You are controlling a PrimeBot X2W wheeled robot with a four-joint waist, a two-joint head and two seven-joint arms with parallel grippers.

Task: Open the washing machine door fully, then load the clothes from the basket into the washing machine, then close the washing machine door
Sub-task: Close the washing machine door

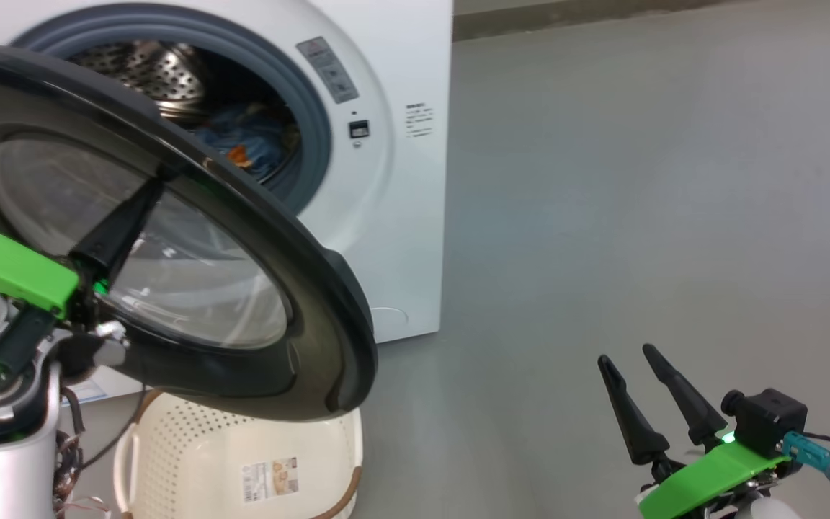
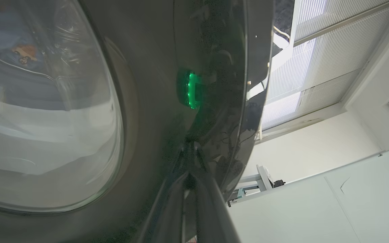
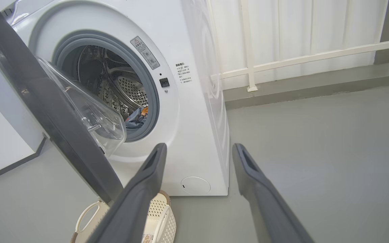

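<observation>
Head view: the left gripper (image 1: 158,179) reaches up and to the right from its green bracket, forearm low at the left; its two dark fingers are pressed together, holding nothing, with their tips against the outer face of the washing machine door (image 1: 314,288) just above the glass window; left wrist view has the same closed fingers (image 2: 194,189) meeting the glossy black rim (image 2: 154,101). The right gripper (image 1: 626,355) hangs low at the right above bare floor (image 1: 638,180), fingers spread wide and empty, pointing up and slightly left, well apart from the machine.

The door stands partly open, hinged on the left of the washing machine (image 1: 400,216); its free edge swings out towards the robot, and in the right wrist view its glass bowl bulges back towards the drum. The clothes (image 1: 249,144) lie inside the drum, low at the front. The basket (image 1: 192,432) sits on the floor below the door, close before the machine.

Smooth grey floor; in the right wrist view, a white rail (image 3: 316,55) and pale curtain stand behind.
</observation>
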